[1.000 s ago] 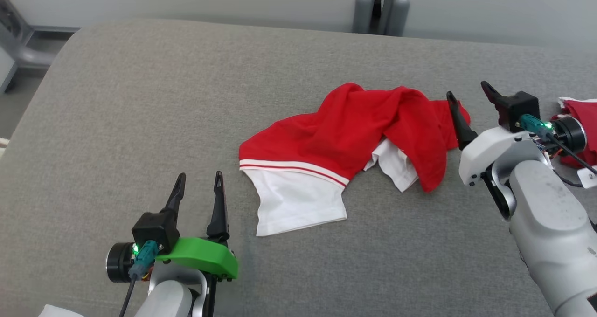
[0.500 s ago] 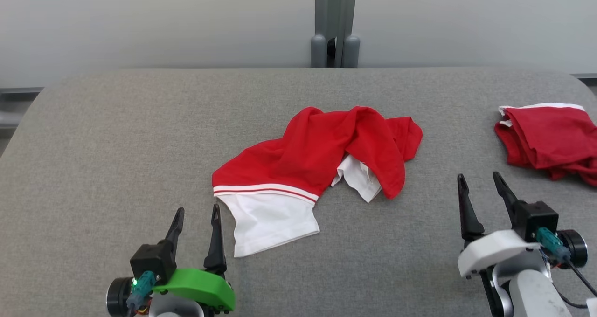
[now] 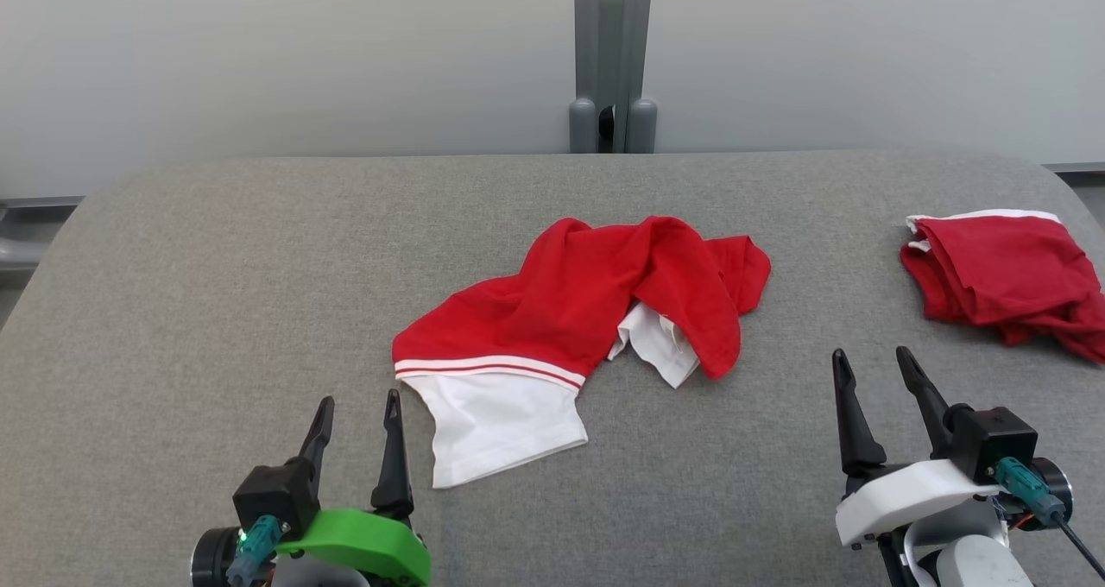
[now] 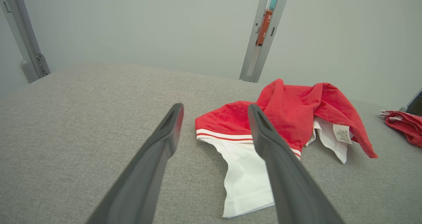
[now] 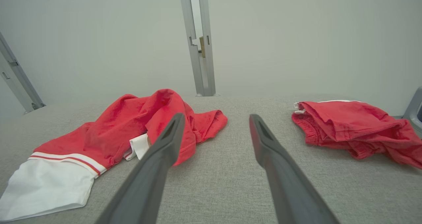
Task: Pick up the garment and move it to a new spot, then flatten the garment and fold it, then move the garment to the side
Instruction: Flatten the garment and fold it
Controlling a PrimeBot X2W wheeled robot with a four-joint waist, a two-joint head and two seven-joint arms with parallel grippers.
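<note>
A crumpled red and white garment (image 3: pixel 570 319) lies in the middle of the grey padded table (image 3: pixel 216 293), its white striped part toward me. It also appears in the left wrist view (image 4: pixel 286 118) and the right wrist view (image 5: pixel 118 128). My left gripper (image 3: pixel 356 410) stands open at the lower left, just left of the white part, holding nothing. My right gripper (image 3: pixel 872 362) is open at the lower right, apart from the garment, and empty. In the wrist views the left gripper (image 4: pixel 214 108) and the right gripper (image 5: pixel 216 118) both show spread fingers.
A second red garment (image 3: pixel 1001 280), folded, lies at the table's right edge, also seen in the right wrist view (image 5: pixel 349 126). A grey post (image 3: pixel 611 52) and pale wall stand behind the table.
The head camera has lifted and turned, so the whole picture shifted. My right gripper drew back from the garment's right end toward the near right. The garment lies as before.
</note>
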